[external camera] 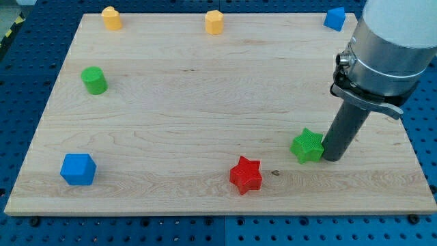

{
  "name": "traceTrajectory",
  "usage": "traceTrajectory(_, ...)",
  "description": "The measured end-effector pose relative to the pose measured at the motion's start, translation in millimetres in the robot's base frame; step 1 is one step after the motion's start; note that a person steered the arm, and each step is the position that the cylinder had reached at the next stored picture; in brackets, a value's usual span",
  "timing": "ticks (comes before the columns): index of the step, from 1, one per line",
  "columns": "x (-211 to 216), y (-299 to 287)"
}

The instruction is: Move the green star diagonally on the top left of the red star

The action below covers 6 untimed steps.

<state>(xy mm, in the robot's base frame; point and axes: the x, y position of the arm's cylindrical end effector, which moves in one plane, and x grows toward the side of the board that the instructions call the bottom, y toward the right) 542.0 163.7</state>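
Observation:
The green star (306, 145) lies on the wooden board at the lower right. The red star (246, 175) lies to its lower left, near the board's bottom edge. My tip (332, 158) rests on the board right against the green star's right side. The rod rises from there to the arm at the view's top right.
A green cylinder (94, 80) stands at the left. A blue cube (77, 169) sits at the lower left. A yellow block (111, 18) and an orange block (214, 22) stand along the top edge. A blue block (334, 18) is at the top right. The board's edge (205, 210) runs along the bottom.

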Motion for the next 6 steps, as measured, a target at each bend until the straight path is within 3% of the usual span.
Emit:
traceTrajectory(2, -4.3, -35.8)
traceTrajectory(4, 10.5, -33.0)
traceTrajectory(6, -12.4, -94.5)
